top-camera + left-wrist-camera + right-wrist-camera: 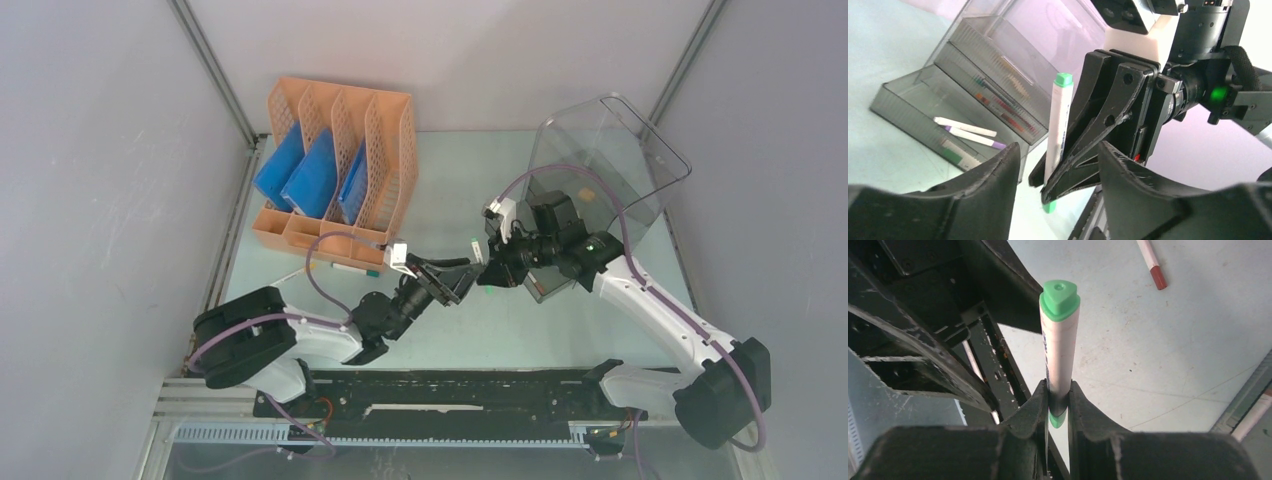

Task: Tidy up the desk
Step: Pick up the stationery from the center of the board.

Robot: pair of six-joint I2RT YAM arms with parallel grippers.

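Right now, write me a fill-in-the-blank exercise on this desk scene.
The right gripper is shut on a marker with a ___ cap.
The left gripper stands ___.
The folders in the orange rack are ___.
The lowest drawer of the box is pulled ___.
Missing words: green; open; blue; out.

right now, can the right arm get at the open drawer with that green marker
Probably yes. The right gripper is shut on the green-capped marker, the left gripper is open, and the pulled-out drawer lies close by with nothing over it.
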